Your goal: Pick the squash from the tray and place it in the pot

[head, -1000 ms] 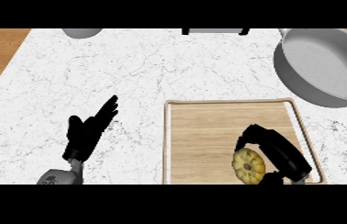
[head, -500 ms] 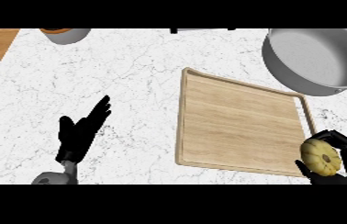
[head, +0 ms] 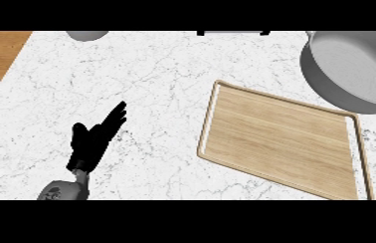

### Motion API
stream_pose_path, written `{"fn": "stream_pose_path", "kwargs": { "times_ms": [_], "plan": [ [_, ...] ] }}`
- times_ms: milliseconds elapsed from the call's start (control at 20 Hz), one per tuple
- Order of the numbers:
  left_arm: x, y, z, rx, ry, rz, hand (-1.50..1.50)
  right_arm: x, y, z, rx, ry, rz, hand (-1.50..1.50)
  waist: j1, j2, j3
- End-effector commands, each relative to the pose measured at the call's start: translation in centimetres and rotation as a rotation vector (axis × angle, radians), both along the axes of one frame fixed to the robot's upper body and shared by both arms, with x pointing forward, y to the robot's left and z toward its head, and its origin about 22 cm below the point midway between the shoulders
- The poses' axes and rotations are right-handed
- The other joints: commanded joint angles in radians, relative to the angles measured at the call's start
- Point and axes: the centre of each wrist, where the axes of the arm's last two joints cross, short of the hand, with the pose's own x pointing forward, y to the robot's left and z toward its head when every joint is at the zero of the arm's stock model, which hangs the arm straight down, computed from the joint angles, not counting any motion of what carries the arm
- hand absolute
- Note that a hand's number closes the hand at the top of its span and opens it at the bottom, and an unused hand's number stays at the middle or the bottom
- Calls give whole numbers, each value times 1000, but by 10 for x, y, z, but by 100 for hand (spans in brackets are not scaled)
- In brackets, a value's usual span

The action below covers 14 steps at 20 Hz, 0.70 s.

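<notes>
Since the squash and the right hand have both slipped out of view (its fingers cannot be told), the lift is probably underway, leaving the flat pale wooden tray [head: 279, 140] bare beside the round grey metal pot [head: 341, 70], while the left hand [head: 94, 140] rests straight-fingered on speckled white marble.

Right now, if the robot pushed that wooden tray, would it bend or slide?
The wooden tray looks like a flat rigid board with a raised rim, so it would probably stay stiff. It lies flat on the smooth marble counter, so it would likely slide or turn rather than tip. It sits askew, close to the pot, and might bump it.
</notes>
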Motion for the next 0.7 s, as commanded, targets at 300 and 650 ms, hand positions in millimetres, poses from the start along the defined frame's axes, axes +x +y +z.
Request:
{"fn": "stream_pose_path", "kwargs": {
  "times_ms": [300, 650],
  "plan": [
    [4, -13, 5, 6, -6, -11, 0, 22, -35, 41, -254, -13, -60, 150, 10, -5, -5],
    [-6, 8, -2, 0, -2, -8, 0, 51, -36, 103, -377, 33, -84, 150, 4, -7, -6]
  ]
}}
